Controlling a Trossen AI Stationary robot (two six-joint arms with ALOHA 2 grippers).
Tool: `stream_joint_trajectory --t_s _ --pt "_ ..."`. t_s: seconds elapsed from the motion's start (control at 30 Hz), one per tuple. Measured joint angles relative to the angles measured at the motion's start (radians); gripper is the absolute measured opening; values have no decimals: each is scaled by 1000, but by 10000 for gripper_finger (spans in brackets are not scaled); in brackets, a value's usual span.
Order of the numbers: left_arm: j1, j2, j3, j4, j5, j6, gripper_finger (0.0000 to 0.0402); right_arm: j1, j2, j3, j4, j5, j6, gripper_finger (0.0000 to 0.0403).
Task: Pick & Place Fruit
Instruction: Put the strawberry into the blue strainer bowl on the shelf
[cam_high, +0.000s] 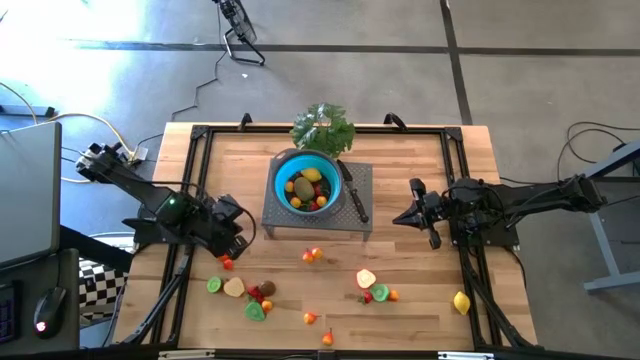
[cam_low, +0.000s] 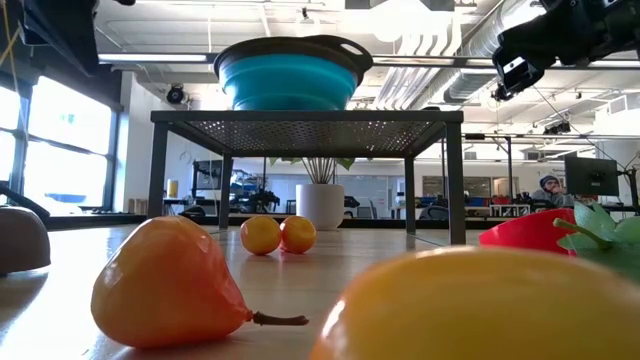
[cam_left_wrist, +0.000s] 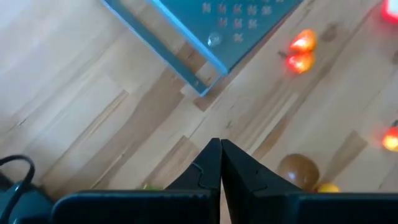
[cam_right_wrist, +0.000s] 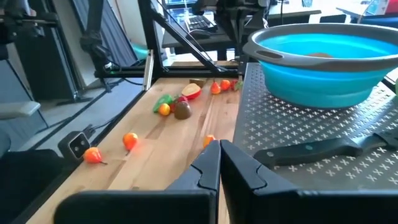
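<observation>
Blue bowl (cam_high: 307, 186) sits on a perforated stand (cam_high: 360, 215) at table centre, some fruit already inside. The remaining fruit (cam_high: 250, 293) lies scattered on the wood in front of the stand.

Left gripper (cam_high: 236, 232) hangs left of the stand, jaws clenched with nothing between them (cam_left_wrist: 220, 163). Right gripper (cam_high: 404, 217) waits right of the stand, also shut and empty.

Risk: a descent with jaws shut would knock the small round pieces, and they would probably roll off.
</observation>
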Motion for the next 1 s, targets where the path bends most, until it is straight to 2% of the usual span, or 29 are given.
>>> stream_joint_trajectory --t_s 0.43,0.53,0.73,0.87,1.0 --pt "0 7 0 0 5 27 5 0 0 0 -8 -32 -12 3" --pt "0 7 0 -16 24 31 17 0 0 0 -8 -33 -11 3" --pt "0 7 0 -74 57 24 99 0 0 0 -8 -33 -11 3" --pt "0 7 0 -137 13 29 162 0 0 0 -8 -33 -11 3" --pt "0 7 0 -132 -20 87 199 0 0 0 -8 -31 -11 3"
